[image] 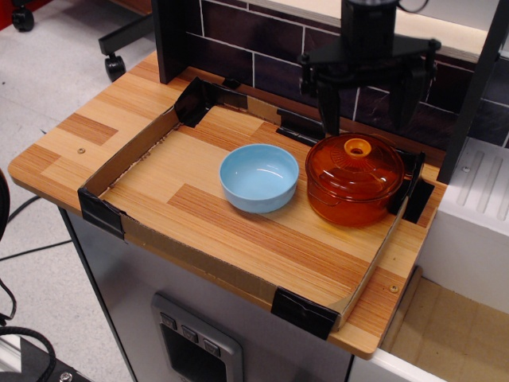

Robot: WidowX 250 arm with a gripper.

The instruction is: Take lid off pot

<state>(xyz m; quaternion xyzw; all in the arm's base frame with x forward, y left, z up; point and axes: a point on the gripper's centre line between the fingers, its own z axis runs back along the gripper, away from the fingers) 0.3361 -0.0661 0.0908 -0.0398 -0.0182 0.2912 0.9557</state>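
The amber-orange glass pot (350, 203) stands at the right of the cardboard tray, close to the tray's right wall. The domed amber lid (355, 164) sits on it, with a lighter orange ring knob (358, 147) at its centre. My gripper (367, 107) is black and hangs just above and behind the lid. Its two fingers point down and are spread wide, one finger (328, 105) left of the knob and the other to the right. It is open and holds nothing. It does not touch the lid.
A light blue bowl (259, 177) sits just left of the pot, nearly touching it. The low cardboard tray wall (199, 263) with black taped corners rings the work area. A dark tiled back wall (262, 48) stands behind. A white unit (473, 207) stands to the right.
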